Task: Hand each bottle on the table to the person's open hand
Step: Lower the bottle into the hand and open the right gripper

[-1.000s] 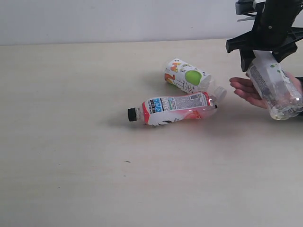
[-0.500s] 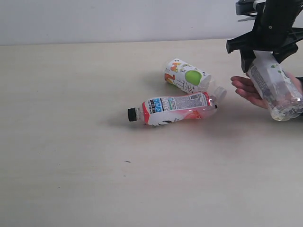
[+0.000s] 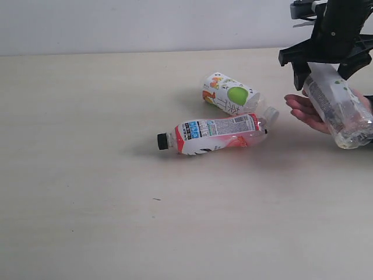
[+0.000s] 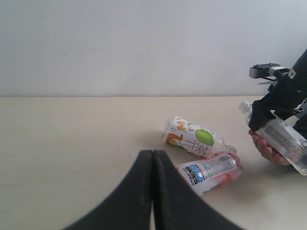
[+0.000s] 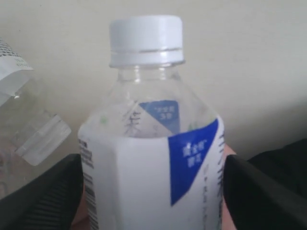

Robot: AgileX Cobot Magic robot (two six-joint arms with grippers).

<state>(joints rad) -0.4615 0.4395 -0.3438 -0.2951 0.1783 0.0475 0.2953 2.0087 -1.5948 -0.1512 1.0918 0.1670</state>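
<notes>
Right jaws: the right gripper (image 3: pixel 325 71) is standing with its fingers spread on either side of the white-capped bottle (image 3: pixel 338 108). The right wrist view is showing a thin strip of skin beside each finger, so they are not squeezing.
White-capped bottle: lying slanted at the far right, cap up at the gripper, base pointing near and right, resting on the person's open hand (image 3: pixel 306 112).
Person's open hand: reaching in from the right edge, palm up, fingers pointing left.
Left jaws: the left gripper (image 4: pixel 152 191) is pressing its fingers flat together, gripping nothing, hovering well apart from the bottles.
Green-apple bottle (image 3: pixel 229 93): lying on its side mid-table, left of the hand.
Red-and-white bottle (image 3: pixel 215 133): lying just near of it, black cap pointing left.
Table (image 3: pixel 87 175): bearing both lying bottles.
</notes>
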